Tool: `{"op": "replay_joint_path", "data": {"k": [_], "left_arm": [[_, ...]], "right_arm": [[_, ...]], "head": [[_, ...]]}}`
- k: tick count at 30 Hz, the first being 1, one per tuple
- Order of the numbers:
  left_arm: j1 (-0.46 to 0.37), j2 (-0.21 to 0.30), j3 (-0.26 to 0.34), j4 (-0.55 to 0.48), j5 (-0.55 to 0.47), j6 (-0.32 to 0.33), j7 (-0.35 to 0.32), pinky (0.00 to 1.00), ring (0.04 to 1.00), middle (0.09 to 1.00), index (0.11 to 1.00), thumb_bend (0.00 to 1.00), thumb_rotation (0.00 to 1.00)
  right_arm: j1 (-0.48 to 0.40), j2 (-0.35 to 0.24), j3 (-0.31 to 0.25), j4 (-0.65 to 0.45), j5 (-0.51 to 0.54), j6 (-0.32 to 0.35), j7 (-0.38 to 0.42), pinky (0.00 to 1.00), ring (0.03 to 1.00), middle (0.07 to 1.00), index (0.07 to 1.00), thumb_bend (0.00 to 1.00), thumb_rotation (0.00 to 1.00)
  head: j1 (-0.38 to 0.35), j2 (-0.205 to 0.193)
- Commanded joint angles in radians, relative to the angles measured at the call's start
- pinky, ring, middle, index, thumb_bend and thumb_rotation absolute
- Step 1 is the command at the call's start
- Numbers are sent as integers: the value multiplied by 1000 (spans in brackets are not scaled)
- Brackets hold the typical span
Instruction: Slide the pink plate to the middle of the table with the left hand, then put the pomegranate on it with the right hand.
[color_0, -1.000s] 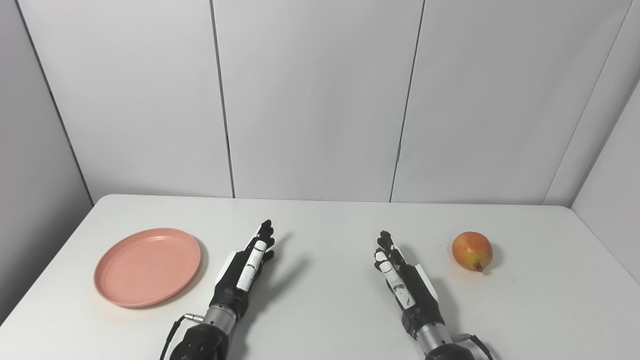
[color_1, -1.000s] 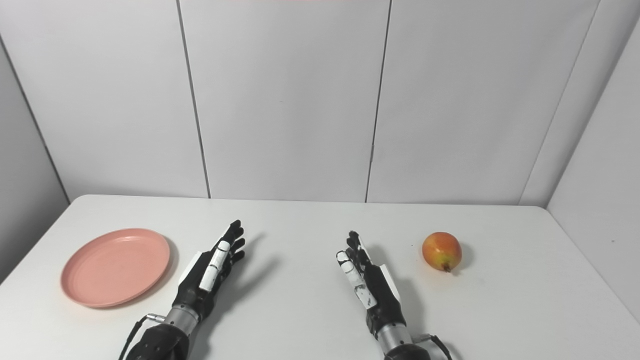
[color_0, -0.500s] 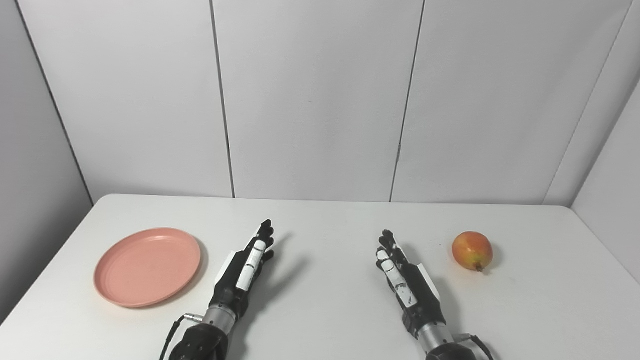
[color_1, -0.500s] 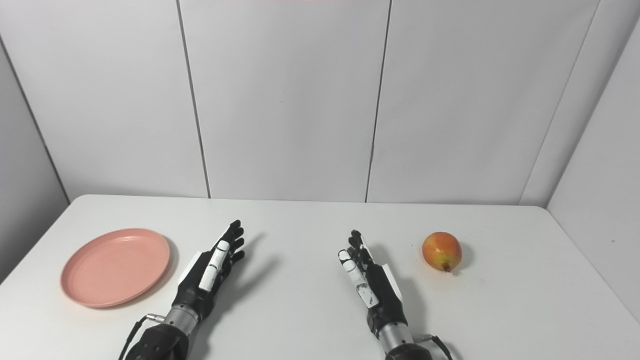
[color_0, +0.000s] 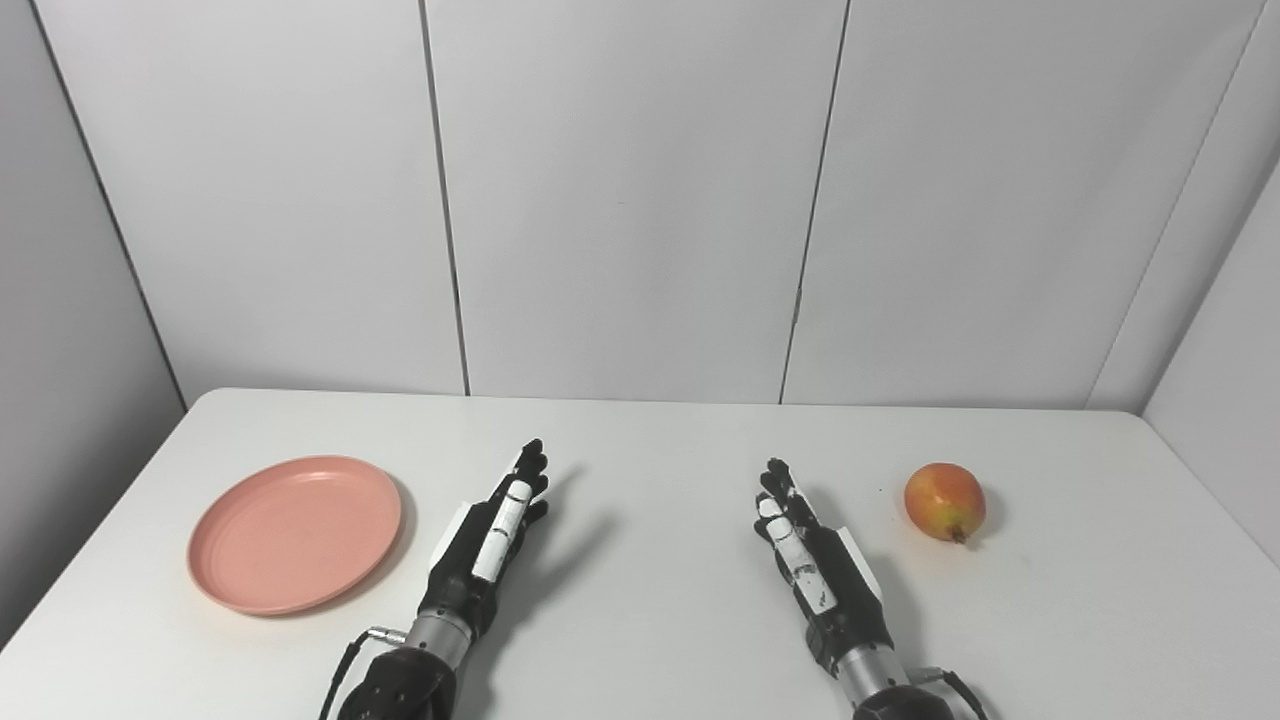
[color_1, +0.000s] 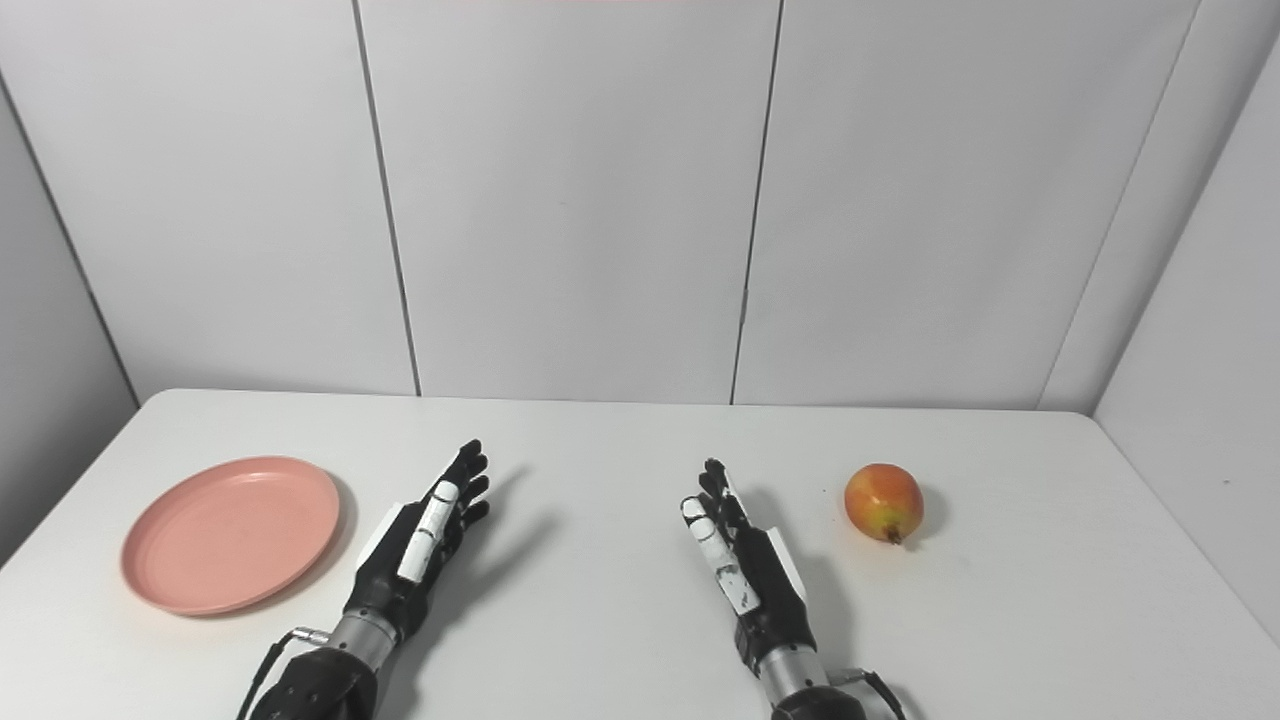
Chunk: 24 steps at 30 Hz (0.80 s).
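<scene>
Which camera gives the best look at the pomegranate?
The right eye view: the pomegranate sits nearer the picture's centre, fully unobstructed. The left eye view shows it whole too, only further toward the right edge.

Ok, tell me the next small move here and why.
Probably swing the left hand leftward to the rim of the round pink plate. The plate sits at the white table's left side, untouched, both hands are open and empty, and the red-yellow pomegranate waits beside the right hand.
</scene>
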<state>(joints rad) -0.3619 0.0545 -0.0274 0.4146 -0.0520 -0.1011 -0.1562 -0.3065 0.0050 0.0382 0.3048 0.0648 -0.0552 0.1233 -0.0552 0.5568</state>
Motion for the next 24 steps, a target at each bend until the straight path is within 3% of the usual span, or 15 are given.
{"op": "replay_joint_path", "data": {"k": [1, 9, 17, 24], "left_arm": [[13, 3, 5, 2, -8, -1, -1, 962, 986, 1000, 1000, 483, 1000], [8, -9, 0, 23, 6, -77, 11, 966, 993, 1000, 1000, 502, 1000], [-18, -41, 14, 85, 51, -184, 101, 941, 966, 985, 985, 532, 1000], [-56, -46, 45, 116, 47, -218, 147, 953, 969, 983, 981, 546, 1000]], "right_arm": [[-20, 0, -3, -3, 1, -34, -1, 971, 985, 1000, 1000, 598, 827], [-13, -6, -21, 8, 29, -50, 12, 969, 989, 1000, 1000, 583, 774], [-8, -39, -35, 14, 59, -54, 48, 979, 1000, 1000, 1000, 500, 804], [-17, -53, -40, 45, 69, -66, 49, 999, 1000, 1000, 1000, 542, 817]], "head": [[0, 0], [103, -35], [254, -96], [290, -127]]}}
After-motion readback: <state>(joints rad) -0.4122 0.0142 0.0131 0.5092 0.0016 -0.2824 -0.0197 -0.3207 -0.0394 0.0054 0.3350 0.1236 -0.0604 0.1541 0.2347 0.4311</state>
